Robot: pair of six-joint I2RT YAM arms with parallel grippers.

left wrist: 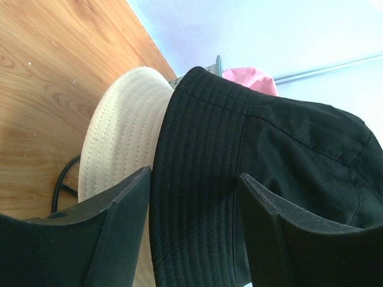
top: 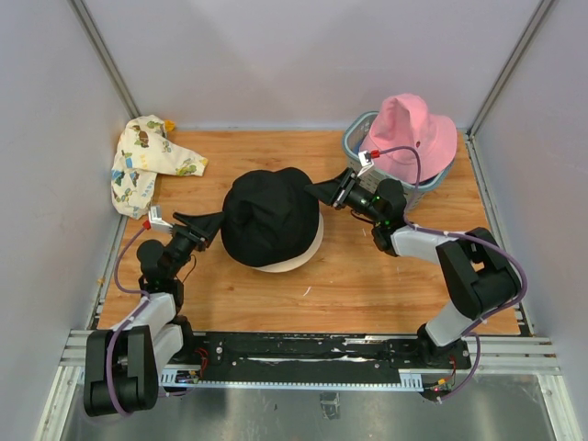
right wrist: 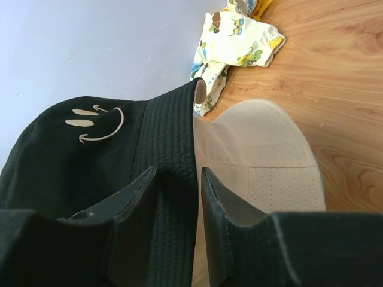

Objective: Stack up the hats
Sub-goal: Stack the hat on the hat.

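Black hat [top: 268, 216] on cream hat [top: 296, 263]. Left claw [top: 219, 221], 9 o'clock, open astride brim [left wrist: 197, 197]; right claw [top: 314, 189], 2 o'clock, grip unclear. Risk: one-sided pinch skews both hats.

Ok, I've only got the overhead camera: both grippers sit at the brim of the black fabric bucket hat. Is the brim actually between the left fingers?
Observer: Yes. In the left wrist view the stitched brim of the black fabric bucket hat runs between the fingers of the left gripper, which stand well apart.
Operator: And the right?
Observer: The fingers of the right gripper stand closer together, brim between them; a firm pinch I cannot confirm.
Operator: Any marking on the crown?
Observer: A cream embroidered smiley face, seen from the right wrist.
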